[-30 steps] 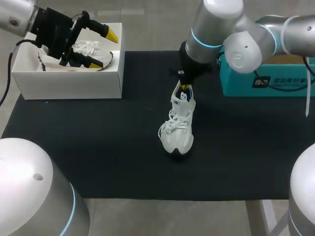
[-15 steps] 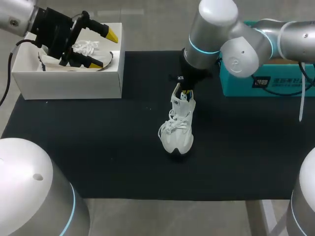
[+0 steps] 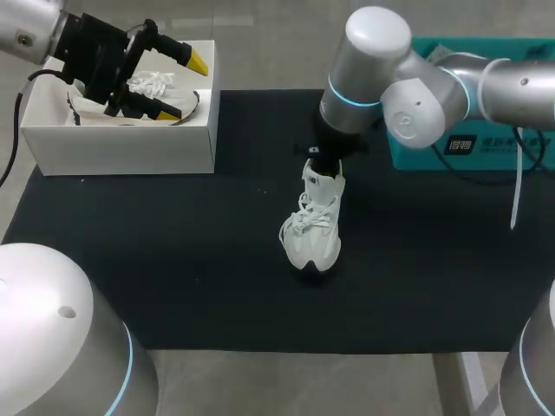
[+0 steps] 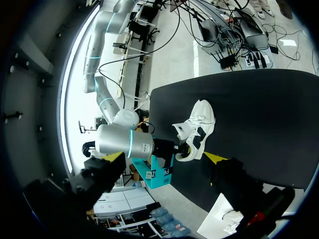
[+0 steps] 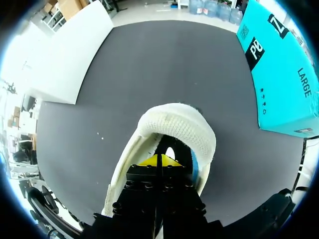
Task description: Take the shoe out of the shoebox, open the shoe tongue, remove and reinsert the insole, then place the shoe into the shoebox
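The shoe (image 3: pixel 312 230) stands mid-table on the black mat (image 3: pixel 173 260), toe near, well apart from the white box (image 3: pixel 121 152) far left. It looks light: soft mesh, loose laces, padded collar (the firmest hold, I judge). The right gripper (image 5: pixel 159 160), fingers together, sits in its mouth; the left gripper (image 3: pixel 184 87) hangs spread over the box.

Holds the left tool (image 3: pixel 184 87) up at the far left side, with its two yellow-tipped fingers spread wide apart. Bends the right arm (image 3: pixel 408 82) in from the right side, big joint up high, and points the right tool (image 5: pixel 159 160) straight down near the middle, both yellow tips pressed close together.
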You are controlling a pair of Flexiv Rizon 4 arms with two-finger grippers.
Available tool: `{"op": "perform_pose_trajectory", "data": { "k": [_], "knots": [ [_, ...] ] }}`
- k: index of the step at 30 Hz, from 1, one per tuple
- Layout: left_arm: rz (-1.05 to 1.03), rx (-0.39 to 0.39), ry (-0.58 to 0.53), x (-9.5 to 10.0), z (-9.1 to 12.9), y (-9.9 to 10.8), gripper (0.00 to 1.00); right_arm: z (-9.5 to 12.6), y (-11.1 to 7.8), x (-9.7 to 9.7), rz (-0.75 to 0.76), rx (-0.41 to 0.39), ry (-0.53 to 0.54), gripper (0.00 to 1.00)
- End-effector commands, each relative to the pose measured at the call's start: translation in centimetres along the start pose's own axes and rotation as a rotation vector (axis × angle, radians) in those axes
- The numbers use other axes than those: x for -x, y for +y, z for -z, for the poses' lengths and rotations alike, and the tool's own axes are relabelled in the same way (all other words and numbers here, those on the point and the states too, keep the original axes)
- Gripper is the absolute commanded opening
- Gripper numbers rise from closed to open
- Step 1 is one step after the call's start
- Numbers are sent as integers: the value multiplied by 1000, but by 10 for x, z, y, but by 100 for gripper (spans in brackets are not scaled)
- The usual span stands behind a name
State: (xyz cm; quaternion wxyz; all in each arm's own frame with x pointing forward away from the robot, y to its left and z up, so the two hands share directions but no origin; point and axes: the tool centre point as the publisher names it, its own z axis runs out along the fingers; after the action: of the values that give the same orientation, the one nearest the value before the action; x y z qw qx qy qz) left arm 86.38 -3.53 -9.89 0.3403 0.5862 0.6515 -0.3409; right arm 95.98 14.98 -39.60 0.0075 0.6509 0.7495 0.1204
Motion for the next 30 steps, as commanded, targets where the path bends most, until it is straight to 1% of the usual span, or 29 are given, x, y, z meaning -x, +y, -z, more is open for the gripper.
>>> {"op": "perform_pose_trajectory", "data": {
  "k": [1,5,8,16,21,23,26,30],
  "knots": [
    [0,-1,5,0,0,1,100,19,-2,-7,19,33,-16,0],
    [0,-1,5,0,0,1,100,37,2,-7,33,59,-39,0],
    [0,-1,5,0,0,1,100,44,4,-5,42,68,-57,0],
    [0,-1,5,0,0,1,100,41,9,6,36,50,-98,0],
    [0,-1,5,0,0,1,100,30,11,10,25,37,-108,0],
    [0,-1,5,0,0,1,100,27,11,10,25,24,-127,0],
    [0,-1,5,0,0,1,100,29,10,10,17,27,-126,0],
    [0,-1,5,0,0,1,100,38,11,8,7,48,-133,0]
  ]
}}
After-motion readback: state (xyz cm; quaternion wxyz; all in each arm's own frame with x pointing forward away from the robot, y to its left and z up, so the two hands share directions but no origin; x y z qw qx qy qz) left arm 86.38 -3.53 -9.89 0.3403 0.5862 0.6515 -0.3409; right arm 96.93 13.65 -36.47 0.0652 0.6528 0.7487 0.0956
